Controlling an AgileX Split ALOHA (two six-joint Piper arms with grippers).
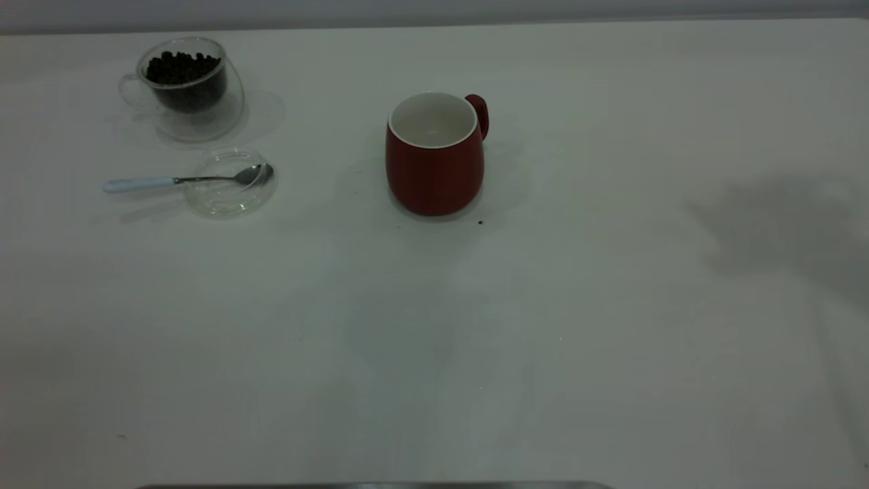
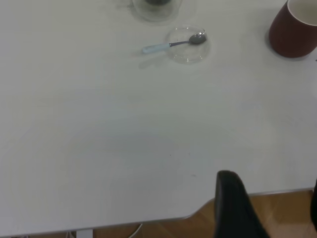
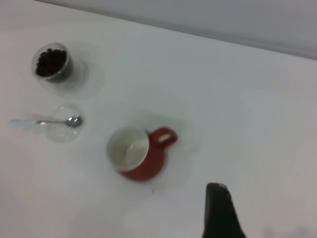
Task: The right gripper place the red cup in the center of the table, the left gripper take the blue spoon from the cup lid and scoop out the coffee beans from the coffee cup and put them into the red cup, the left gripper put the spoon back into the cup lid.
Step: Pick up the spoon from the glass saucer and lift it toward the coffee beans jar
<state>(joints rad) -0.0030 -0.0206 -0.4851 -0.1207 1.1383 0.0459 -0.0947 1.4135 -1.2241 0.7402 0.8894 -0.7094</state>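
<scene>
The red cup [image 1: 435, 156] stands upright and empty near the middle of the table [image 1: 611, 339], its white inside showing and its loop handle turned toward the far right. Well to its left, at the far left corner, sits the coffee cup [image 1: 188, 87], filled with coffee beans [image 1: 182, 68]. Just nearer than it lies the cup lid [image 1: 231, 183], and the blue spoon [image 1: 183, 180] rests with its steel bowl inside the lid and its pale handle reaching left onto the tabletop. No writing, brand or label can be read on any item. The left gripper [image 2: 237, 208] shows only as a dark finger over the table's edge; the right gripper [image 3: 221, 213] only as one over the white tabletop. Both are partly open. Neither touches anything.
</scene>
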